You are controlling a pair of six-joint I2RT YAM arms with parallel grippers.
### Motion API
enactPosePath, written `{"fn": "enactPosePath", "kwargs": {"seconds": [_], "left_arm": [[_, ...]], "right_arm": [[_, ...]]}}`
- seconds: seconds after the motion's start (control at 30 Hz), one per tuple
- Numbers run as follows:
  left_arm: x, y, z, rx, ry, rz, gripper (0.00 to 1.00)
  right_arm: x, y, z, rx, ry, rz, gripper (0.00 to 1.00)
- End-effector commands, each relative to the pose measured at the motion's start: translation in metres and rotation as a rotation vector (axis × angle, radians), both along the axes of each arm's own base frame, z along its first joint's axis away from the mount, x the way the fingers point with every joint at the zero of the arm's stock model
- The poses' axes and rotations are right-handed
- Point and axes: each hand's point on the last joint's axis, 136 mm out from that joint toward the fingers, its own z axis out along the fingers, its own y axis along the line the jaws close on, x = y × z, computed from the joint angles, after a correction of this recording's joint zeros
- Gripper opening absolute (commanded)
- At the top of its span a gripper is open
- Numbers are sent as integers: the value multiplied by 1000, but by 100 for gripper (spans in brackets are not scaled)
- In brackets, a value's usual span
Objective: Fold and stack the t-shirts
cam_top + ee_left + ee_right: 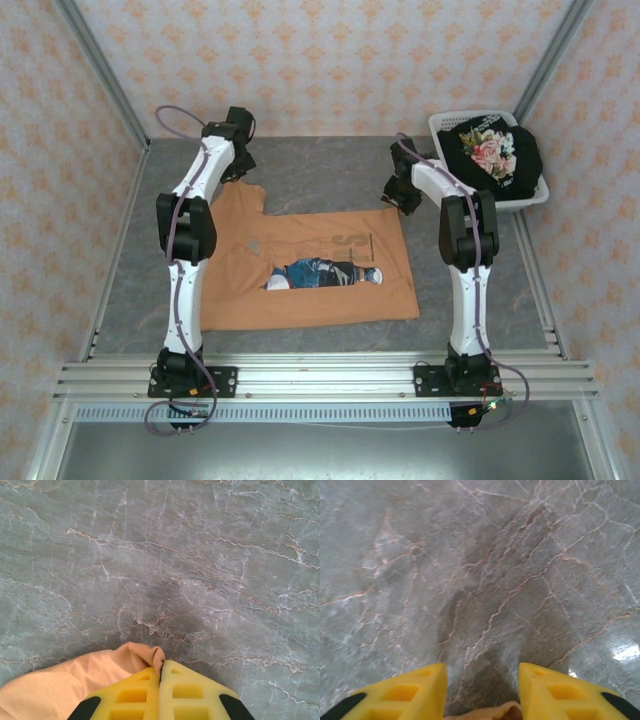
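Observation:
The orange t-shirt [310, 275] lies spread on the grey table, partly folded, with a strip of its blue-and-white print [325, 272] showing. My left gripper [238, 165] sits at the shirt's far left corner, shut on a pinch of orange cloth [145, 656] held between its yellow fingers [135, 695]. My right gripper [403, 197] stands open at the shirt's far right corner, with an orange cloth edge [487, 712] just between the bases of its fingers [410, 692]. The black t-shirt with pink flowers [492, 152] lies bundled in the basket.
A white plastic laundry basket [536, 193] stands at the back right corner of the marbled grey table [320, 175]. Metal frame posts and patterned walls close in the sides and back. An aluminium rail [320, 375] runs along the near edge.

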Motion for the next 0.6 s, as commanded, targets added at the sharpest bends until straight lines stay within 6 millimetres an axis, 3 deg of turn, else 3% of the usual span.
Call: {"fn": "enactPosePath", "kwargs": {"seconds": [0.0, 0.33, 0.57], "left_arm": [[-6, 7, 16, -20, -23, 38, 0], [-12, 11, 21, -44, -21, 57, 0], [-26, 12, 36, -68, -35, 69, 0]], "right_arm": [[1, -7, -2, -23, 18, -13, 37], [1, -8, 9, -25, -5, -35, 0], [2, -9, 30, -26, -48, -19, 0]]}}
